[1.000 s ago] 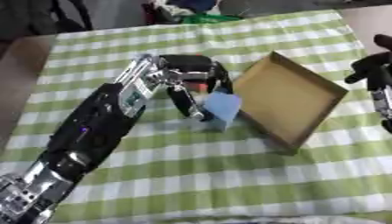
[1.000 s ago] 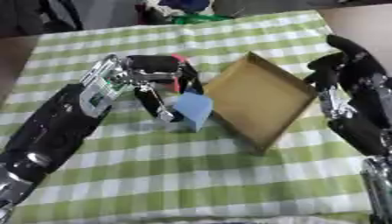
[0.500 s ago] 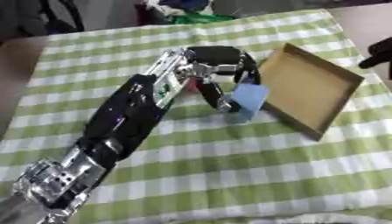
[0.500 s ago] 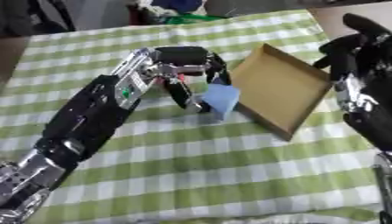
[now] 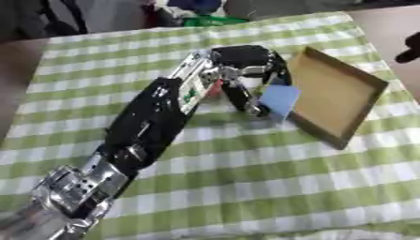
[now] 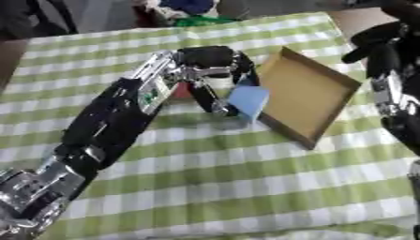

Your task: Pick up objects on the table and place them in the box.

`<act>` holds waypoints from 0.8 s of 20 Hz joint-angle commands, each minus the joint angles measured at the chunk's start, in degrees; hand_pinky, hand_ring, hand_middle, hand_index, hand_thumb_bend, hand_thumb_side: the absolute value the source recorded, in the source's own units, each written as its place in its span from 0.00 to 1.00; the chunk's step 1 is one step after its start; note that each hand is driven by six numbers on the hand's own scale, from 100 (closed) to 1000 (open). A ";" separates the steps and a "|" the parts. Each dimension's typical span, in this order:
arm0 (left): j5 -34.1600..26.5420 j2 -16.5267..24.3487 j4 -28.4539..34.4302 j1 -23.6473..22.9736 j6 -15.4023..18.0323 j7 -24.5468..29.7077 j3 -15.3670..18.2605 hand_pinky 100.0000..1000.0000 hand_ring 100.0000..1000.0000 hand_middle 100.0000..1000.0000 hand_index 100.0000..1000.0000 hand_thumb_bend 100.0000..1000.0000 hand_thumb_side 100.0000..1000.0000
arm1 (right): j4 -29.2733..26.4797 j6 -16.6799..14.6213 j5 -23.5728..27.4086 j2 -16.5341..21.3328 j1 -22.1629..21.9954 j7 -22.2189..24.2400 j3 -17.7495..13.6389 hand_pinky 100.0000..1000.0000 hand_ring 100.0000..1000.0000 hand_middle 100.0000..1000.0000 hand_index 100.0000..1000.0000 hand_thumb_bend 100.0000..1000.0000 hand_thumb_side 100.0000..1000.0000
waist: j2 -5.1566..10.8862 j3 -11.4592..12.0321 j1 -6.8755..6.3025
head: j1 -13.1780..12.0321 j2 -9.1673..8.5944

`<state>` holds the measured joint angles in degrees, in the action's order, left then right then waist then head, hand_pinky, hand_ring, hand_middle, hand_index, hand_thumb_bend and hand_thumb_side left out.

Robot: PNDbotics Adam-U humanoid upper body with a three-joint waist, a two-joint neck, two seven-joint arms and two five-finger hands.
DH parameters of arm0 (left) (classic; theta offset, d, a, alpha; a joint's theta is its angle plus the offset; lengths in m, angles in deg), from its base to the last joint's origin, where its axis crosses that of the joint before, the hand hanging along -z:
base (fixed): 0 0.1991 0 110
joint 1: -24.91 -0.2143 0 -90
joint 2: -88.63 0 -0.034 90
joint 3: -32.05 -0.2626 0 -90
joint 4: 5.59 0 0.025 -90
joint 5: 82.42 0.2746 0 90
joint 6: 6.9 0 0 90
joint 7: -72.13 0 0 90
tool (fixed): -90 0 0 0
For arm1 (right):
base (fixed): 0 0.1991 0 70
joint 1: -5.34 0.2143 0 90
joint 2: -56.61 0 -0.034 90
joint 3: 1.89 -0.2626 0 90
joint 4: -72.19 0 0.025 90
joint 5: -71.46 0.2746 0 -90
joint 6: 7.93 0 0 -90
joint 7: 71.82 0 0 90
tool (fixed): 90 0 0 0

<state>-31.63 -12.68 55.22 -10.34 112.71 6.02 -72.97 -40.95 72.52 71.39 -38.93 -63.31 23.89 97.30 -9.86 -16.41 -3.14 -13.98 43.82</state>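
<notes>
Carrying is the step in hand, by my read: left hand (image 5: pixel 246 65) has its fingers curled round a light-blue thick block (image 5: pixel 280 101), w/ the piece held just beside the near-left wall of the cardboard box (image 5: pixel 371 105), not yet over it. Box is a shallow open tray sitting askew on the green-checked surface (image 5: pixel 246 187); nothing visible inside it so far.

Next move, as I judge it: shift the blue piece right, up & over the box rim, then let go once it's above the floor of the tray. Lower corner of the piece looks close to the wall, so it prob. needs lift before travel.

Right hand (image 6: pixel 384 44) hangs beyond the box's far-right side, fingers relaxed & apart, holding nothing.

Hard to tell: something red (image 6: pixel 182 91) shows behind the left wrist, mostly hidden. Whether the blue piece touches the surface or the box wall – can't say. Right hand is cut off in the left eye view.
</notes>
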 commanded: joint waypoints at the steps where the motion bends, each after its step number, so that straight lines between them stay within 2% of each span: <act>1: 0.61 -0.61 0.32 2.25 0.02 -0.95 0.99 0.61 0.51 0.41 0.63 0.21 0.07 | -1.45 -0.79 0.96 0.75 1.28 0.24 -0.09 0.81 0.55 0.59 0.90 0.00 0.45 | 1.12 -0.41 0.60 | -0.50 0.29; 8: 2.81 -4.91 -1.60 4.14 0.05 -2.78 2.06 0.59 0.51 0.42 0.64 0.21 0.07 | -1.45 -1.37 2.28 0.21 2.91 1.31 0.74 0.81 0.55 0.60 0.90 0.00 0.45 | 0.83 -2.00 0.75 | -1.46 0.29; 9: 3.19 -5.57 -2.06 4.22 0.08 -2.98 2.21 0.59 0.52 0.42 0.64 0.25 0.07 | -1.45 -1.38 2.43 0.12 3.09 1.44 0.84 0.81 0.55 0.59 0.90 0.00 0.44 | 0.74 -2.19 0.72 | -1.54 0.29; 10: 3.60 -6.14 -2.56 4.27 0.15 -3.10 2.32 0.59 0.52 0.42 0.64 0.21 0.07 | -1.45 -1.37 2.55 0.05 3.22 1.57 0.92 0.81 0.55 0.59 0.90 0.00 0.45 | 0.65 -2.34 0.68 | -1.60 0.29; 16: 5.07 -8.52 -4.87 4.05 1.31 -3.34 2.35 0.58 0.52 0.42 0.64 0.22 0.07 | -1.45 -1.29 2.82 -0.16 3.48 2.02 1.16 0.81 0.55 0.59 0.90 0.00 0.45 | 0.20 -2.96 0.27 | -1.80 0.29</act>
<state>-26.84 -20.91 49.98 -7.55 113.66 2.90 -71.12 -41.20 71.34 73.88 -39.44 -60.74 25.66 98.44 -10.41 -19.33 -3.22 -15.54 43.82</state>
